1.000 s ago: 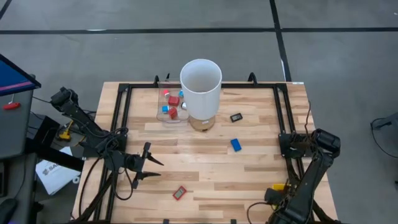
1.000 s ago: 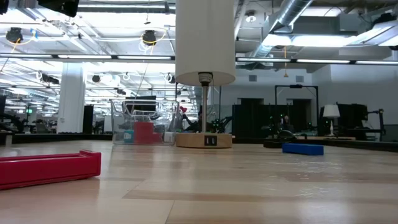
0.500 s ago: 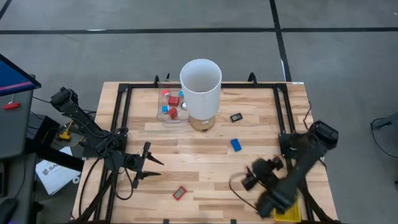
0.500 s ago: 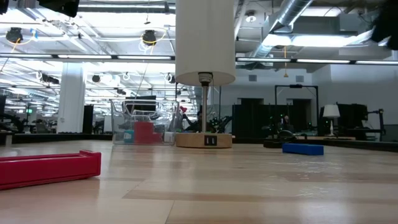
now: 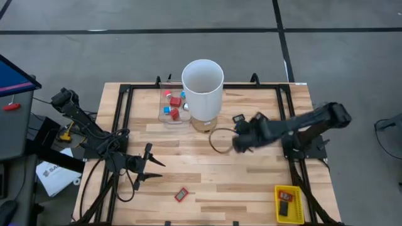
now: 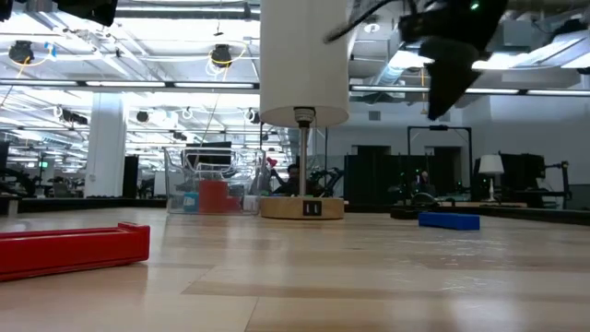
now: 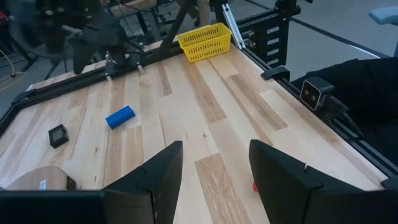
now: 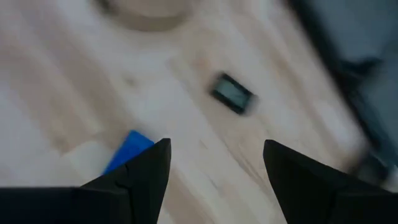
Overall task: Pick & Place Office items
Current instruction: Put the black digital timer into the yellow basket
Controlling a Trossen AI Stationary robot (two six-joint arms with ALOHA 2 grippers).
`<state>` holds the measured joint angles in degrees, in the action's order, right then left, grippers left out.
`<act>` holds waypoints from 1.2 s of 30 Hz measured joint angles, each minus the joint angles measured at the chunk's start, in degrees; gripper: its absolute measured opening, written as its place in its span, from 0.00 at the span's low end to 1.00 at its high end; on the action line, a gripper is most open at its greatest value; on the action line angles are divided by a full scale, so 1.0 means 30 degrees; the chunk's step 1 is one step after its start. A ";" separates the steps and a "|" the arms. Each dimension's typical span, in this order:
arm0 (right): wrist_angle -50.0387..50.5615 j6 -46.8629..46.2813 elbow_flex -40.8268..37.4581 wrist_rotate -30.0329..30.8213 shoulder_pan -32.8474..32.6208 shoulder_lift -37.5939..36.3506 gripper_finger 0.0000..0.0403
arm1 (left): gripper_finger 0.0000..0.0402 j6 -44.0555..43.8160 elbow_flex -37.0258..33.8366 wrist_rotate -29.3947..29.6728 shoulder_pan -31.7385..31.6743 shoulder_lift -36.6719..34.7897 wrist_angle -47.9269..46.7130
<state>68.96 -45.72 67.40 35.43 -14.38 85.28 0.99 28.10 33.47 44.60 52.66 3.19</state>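
Right gripper [image 5: 240, 142] spread above blue piece [image 8: 129, 151]; white cylinder [image 5: 203, 88] beside; left gripper [image 5: 151, 167] spread.

The table [image 5: 251, 169] is pale butcher-block wood in joined strips, smooth with a soft sheen. Around it runs a black frame [image 5: 204, 87] of matt metal. Under the right claw [image 8: 214, 163], whose fingers [image 8: 146, 171] look like matt black plastic, lies a blue piece [image 8: 127, 151] of smooth plastic; just beyond the claw sits a black piece [image 8: 232, 93] with a glossy dark face. The white cylinder [image 5: 203, 88] looks matt and smooth. Beside it the box [image 6: 212, 184] is clear glossy plastic. The yellow basket [image 7: 205, 42], far ahead of the left claw [image 7: 214, 169], is plastic mesh. The red piece [image 6: 74, 249] is smooth plastic, slightly shiny.
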 joint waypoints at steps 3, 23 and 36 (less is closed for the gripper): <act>-0.3595 0.5986 -0.1512 -0.3803 0.2542 -0.1739 0.62 | 0.45 0.0000 0.0000 -0.0001 0.0000 0.0000 -0.0104; -1.0594 1.4475 -0.8562 -0.7997 0.9478 -0.4717 0.62 | 0.45 -0.0437 0.0000 -0.0073 0.0000 0.0000 -0.0214; -1.2654 0.1950 -1.0456 -0.6861 1.4155 -1.2776 0.62 | 0.45 -0.0831 0.0000 -0.0056 0.0000 0.0000 -0.0101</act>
<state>31.00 -39.87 36.03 14.85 28.09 46.96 -1.50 28.10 33.31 44.60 52.66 2.88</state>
